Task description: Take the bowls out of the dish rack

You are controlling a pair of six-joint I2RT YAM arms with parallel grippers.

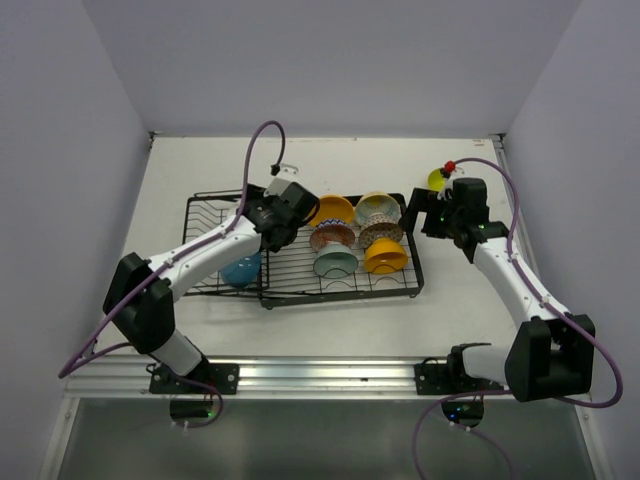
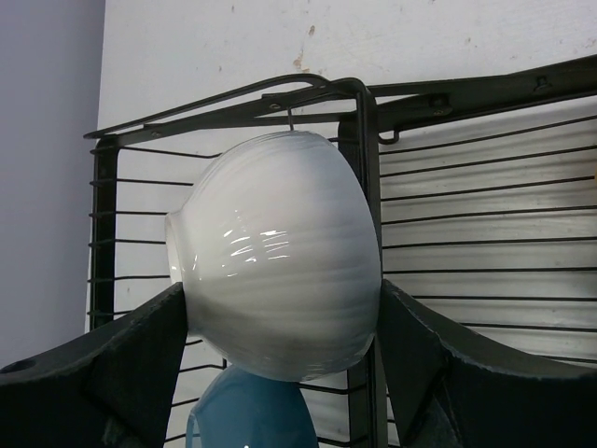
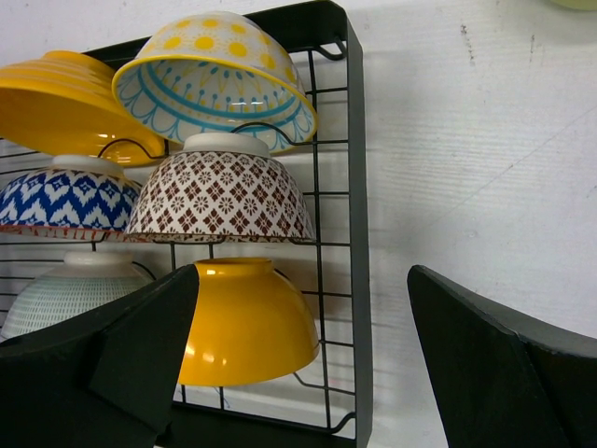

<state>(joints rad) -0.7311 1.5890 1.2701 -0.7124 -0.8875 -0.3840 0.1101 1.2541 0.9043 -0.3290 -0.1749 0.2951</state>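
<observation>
The black wire dish rack lies mid-table. My left gripper hangs over the join of its two sections. In the left wrist view it is shut on a white bowl, a finger against each side, with a blue bowl just below. The blue bowl stands in the slotted section. On the grid tray sit two orange-yellow bowls, a light blue patterned bowl, a blue-white bowl, a red-brown bowl and a pale teal bowl. My right gripper is open and empty beside the rack's right edge.
A yellow-green bowl sits on the table behind the right gripper. In the right wrist view the rack's right rim runs between my open fingers, with the near orange-yellow bowl by the left finger. White walls close in the table.
</observation>
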